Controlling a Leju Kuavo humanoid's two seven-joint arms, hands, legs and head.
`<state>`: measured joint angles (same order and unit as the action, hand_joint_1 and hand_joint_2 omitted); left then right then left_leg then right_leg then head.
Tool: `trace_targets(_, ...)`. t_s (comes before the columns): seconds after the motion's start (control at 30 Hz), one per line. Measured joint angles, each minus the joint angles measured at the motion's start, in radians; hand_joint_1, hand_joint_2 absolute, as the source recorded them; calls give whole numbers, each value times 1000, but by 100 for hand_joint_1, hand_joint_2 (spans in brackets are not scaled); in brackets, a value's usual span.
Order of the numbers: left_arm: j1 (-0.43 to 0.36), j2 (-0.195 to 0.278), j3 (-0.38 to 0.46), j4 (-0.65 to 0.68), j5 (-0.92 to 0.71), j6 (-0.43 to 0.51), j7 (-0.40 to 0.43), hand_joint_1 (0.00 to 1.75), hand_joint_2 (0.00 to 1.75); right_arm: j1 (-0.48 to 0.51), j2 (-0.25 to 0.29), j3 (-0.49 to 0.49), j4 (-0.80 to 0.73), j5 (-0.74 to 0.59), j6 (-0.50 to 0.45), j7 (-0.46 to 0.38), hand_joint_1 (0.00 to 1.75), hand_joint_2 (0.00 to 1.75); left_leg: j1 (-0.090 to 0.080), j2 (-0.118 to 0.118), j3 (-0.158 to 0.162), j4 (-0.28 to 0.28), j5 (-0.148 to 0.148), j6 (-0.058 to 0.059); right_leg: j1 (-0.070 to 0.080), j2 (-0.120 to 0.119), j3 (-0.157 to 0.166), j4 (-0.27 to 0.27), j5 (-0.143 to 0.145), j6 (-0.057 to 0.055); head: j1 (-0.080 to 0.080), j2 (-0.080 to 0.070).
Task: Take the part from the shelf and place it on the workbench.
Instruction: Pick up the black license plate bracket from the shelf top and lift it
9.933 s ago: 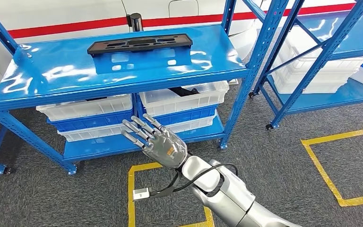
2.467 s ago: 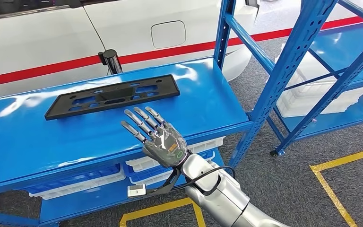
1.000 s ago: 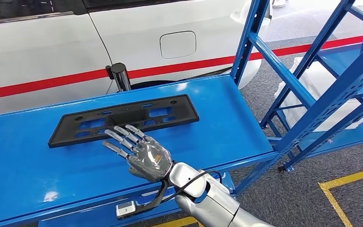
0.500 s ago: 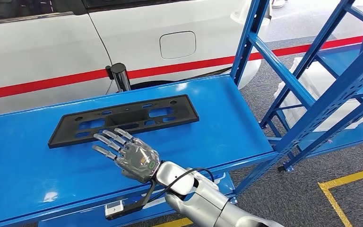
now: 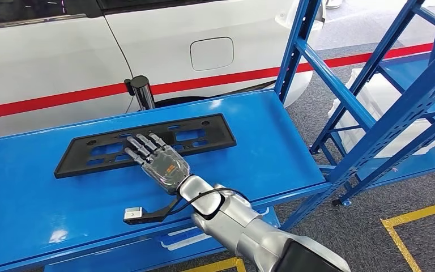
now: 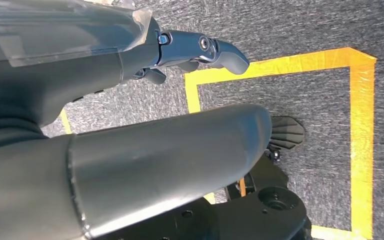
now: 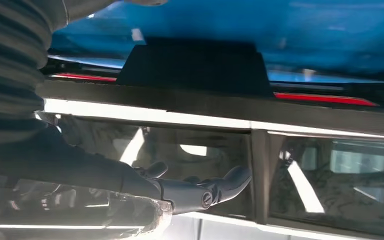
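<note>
The part (image 5: 195, 135) is a long black plastic frame with cut-outs, lying flat on the top blue shelf (image 5: 272, 150). My right hand (image 5: 157, 160) reaches in from below with its fingers stretched out flat over the part's near edge, left of its middle, holding nothing. In the right wrist view the part (image 7: 195, 67) is a dark bar close ahead, and the fingers (image 7: 220, 185) point along it. My left hand (image 6: 195, 50) hangs over the grey floor with nothing in it.
A white car with a red stripe stands right behind the shelf, and a black post (image 5: 140, 90) rises at the shelf's far edge. A blue upright (image 5: 294, 45) bounds the shelf on the right. A second rack holds white bins (image 5: 374, 96). Yellow tape (image 5: 425, 212) marks the floor.
Over the last second my right hand has moved forward until its fingers lie further over the part's near edge. The part has not moved.
</note>
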<state>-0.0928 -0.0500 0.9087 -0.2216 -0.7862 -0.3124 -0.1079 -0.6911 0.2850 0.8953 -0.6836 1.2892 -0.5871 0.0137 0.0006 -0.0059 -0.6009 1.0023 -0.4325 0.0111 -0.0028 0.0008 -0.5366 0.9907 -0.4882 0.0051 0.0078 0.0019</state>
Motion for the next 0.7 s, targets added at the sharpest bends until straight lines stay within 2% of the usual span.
trace_targets(0.3,1,0,-15,0,-25,0,8,0,0,-91,39,-20,182,93,3,165,0,175,0,0,4,0,0,0,0,0,0,0,0,0,0,0)
trace_targets(0.7,0,2,-20,0,-30,0,10,0,0,-124,48,-38,248,109,29,198,0,175,0,0,8,0,-1,0,0,0,0,0,0,0,0,0)
